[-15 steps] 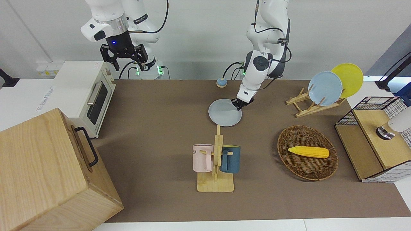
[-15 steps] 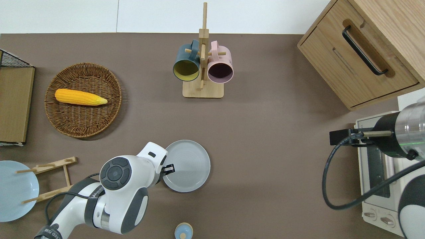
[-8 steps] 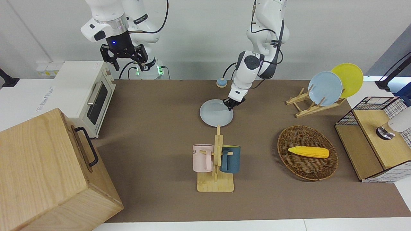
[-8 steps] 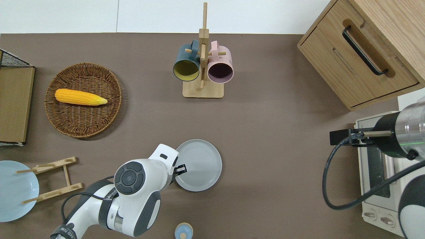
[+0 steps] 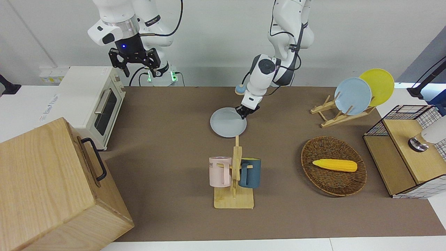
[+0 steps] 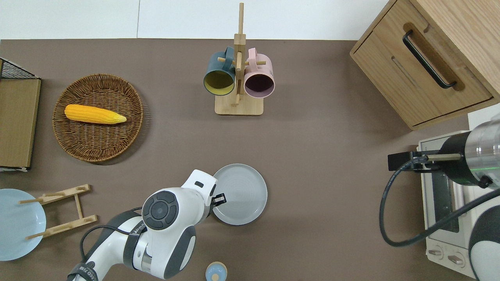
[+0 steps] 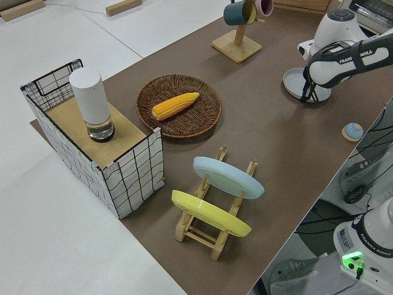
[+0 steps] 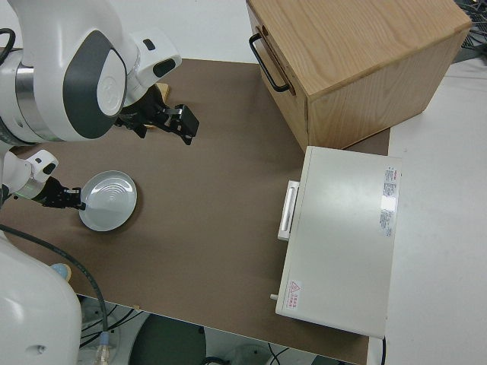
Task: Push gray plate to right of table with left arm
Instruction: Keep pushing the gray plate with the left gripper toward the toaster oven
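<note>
Since a second ago the gray plate (image 6: 240, 194) has slid along the tabletop (image 6: 324, 117) toward the right arm's end, and the left tool (image 6: 220, 199) has travelled with it, pressed against the plate's rim on the side facing the left arm's end. The plate lies flat, roughly midway along the tabletop and nearer to the robots than the wooden mug rack (image 6: 239, 82), which carries a dark blue mug (image 6: 218, 76) and a pink mug (image 6: 258, 78). The left tool sits low at the rim; whether its fingers are open or closed cannot be told from these views.

Toward the right arm's end, a broad stretch of bare brown tabletop runs from the plate's free edge to the white toaster oven (image 6: 441, 203) and the light wooden box (image 6: 429, 58) with the black handle; nothing stands on that stretch. The mug rack's base is well apart from the plate's farther rim. A small blue knob-like object (image 6: 216, 271) rests nearer to the robots than the plate, close to the tabletop's near edge and clear of it.

At the left arm's end stand a wicker basket (image 6: 97, 117) holding a corn cob (image 6: 95, 114) and a wooden plate rack (image 5: 339, 113) with a light-blue plate (image 5: 352, 96) and a yellow plate (image 5: 378, 85). The right arm is parked, its tool (image 5: 134, 64) with the fingers spread.
</note>
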Motion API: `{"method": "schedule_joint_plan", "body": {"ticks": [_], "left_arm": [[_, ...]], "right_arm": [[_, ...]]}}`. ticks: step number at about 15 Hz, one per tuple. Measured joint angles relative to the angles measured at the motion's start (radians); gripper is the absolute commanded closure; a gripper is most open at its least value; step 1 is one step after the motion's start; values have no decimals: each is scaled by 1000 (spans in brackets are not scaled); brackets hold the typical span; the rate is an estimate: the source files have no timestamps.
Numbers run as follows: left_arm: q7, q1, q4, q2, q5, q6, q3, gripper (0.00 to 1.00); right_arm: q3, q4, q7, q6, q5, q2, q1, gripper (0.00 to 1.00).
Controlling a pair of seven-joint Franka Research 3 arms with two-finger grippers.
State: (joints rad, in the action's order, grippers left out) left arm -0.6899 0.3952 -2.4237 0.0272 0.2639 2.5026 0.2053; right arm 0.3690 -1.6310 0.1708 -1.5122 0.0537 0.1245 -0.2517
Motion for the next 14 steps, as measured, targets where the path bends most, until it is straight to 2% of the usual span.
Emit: {"method": "schedule_joint_plan", "body": {"ticks": [5,10,14], "left_arm": [[-89,81,48,48,4,36,-15,1000],[-203,172,132,134,14,114,-33,1000],[-247,258,198,186,30,120,-86,1000]], "right_arm": [[0,0,0,0,0,0,0,5],[0,0,0,0,0,0,0,5],[0,0,0,0,0,0,0,5]]}}
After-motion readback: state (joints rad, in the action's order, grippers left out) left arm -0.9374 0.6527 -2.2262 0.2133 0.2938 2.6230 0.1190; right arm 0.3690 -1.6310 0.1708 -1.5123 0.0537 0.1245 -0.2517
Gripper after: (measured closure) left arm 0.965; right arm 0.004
